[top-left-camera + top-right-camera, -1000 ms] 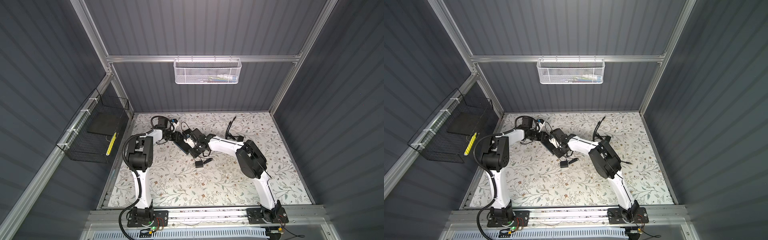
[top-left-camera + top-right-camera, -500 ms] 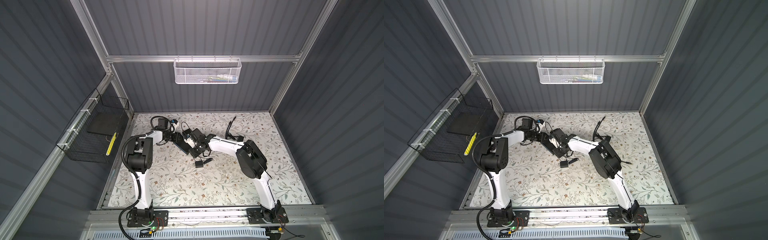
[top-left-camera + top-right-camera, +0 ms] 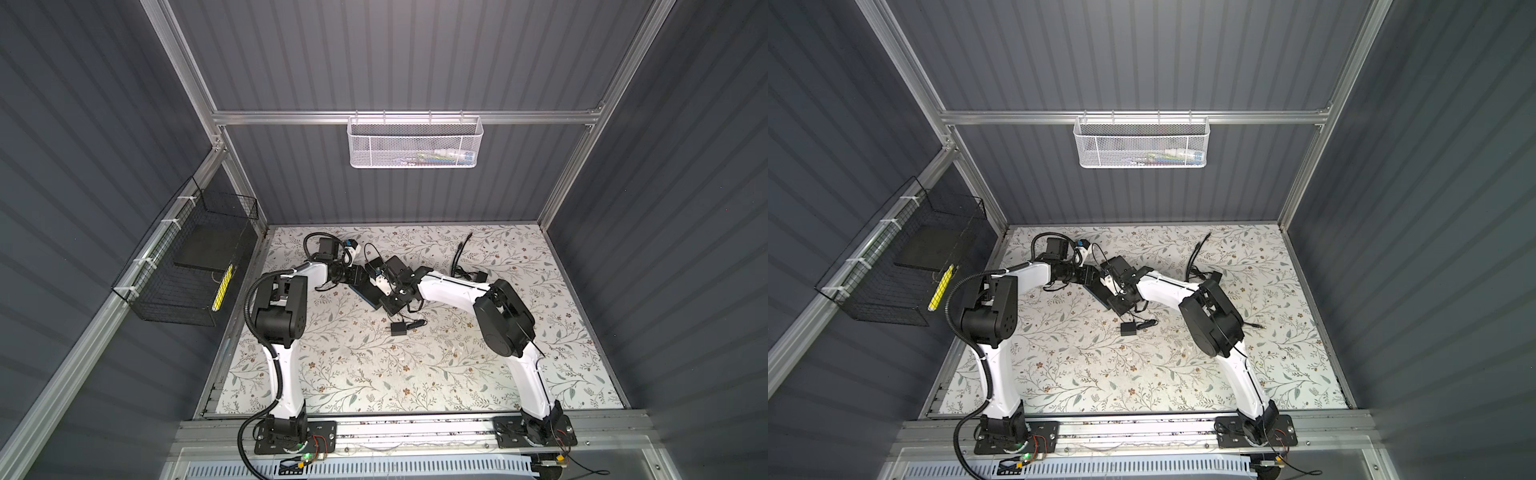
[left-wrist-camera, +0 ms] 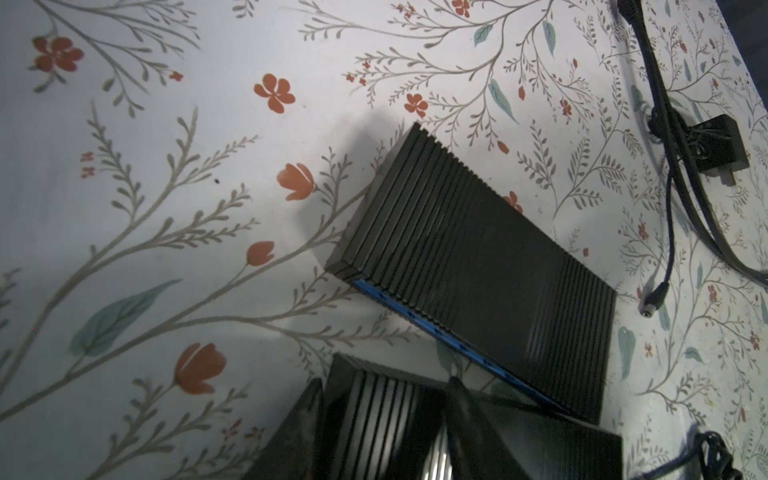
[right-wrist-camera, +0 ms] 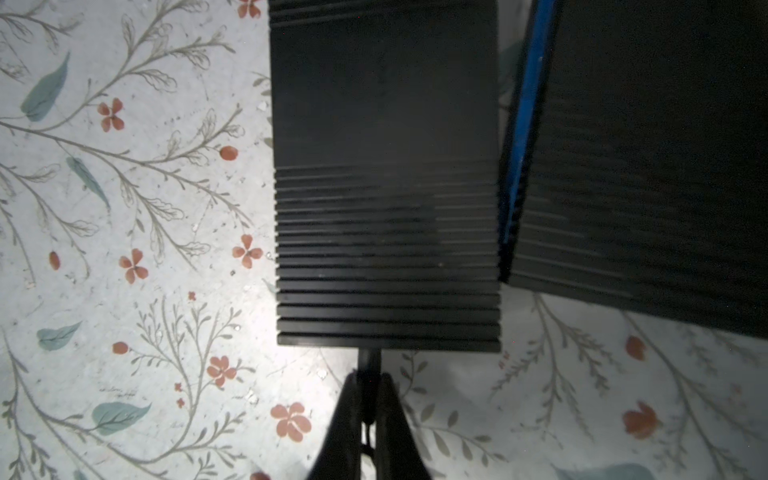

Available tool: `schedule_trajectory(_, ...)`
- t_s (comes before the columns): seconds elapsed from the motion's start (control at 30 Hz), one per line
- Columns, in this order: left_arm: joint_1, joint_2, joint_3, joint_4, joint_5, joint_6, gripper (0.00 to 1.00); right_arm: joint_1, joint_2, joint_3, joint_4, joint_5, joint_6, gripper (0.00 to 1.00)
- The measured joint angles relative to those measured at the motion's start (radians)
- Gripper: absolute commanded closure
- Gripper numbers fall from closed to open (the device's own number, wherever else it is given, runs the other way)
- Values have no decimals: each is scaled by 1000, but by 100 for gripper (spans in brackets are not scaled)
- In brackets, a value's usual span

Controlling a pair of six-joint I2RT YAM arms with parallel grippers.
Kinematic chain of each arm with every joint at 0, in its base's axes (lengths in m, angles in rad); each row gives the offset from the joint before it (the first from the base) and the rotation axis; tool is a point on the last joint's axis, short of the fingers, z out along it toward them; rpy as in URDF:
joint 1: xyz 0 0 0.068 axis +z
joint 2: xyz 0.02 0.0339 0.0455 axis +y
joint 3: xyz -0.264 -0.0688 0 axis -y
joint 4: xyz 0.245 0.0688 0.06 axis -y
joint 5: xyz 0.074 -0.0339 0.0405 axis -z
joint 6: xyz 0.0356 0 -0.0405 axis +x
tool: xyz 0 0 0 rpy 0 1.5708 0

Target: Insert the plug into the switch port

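R gripper (image 5: 368, 380): jaws closed on plug (image 5: 368, 360), tip butting the short end of the ribbed blk switch box (image 5: 386, 166). Switch port hidden behind the plug, can't tell if seated. L gripper (image 4: 382, 395): jaws apart at what looks like the same box's other end. Box is rear-centre on the worktop (image 3: 374, 374), btwn both arms. 2nd blk box (image 4: 478, 257) w/ blue long face lies just beside it, angled. Loose barrel connector (image 4: 652, 297) + adapter (image 4: 723, 145) further off.
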Motion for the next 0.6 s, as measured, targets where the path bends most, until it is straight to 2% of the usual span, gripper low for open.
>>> schedule_trajectory(0.33,-14,-5,-21,36,4,-15,53,-4,19,58,-92,14,-3,92)
schedule_trajectory(0.6,-18,-5,-26,50,3,-20,54,-5,26,63,-97,17,-3,92)
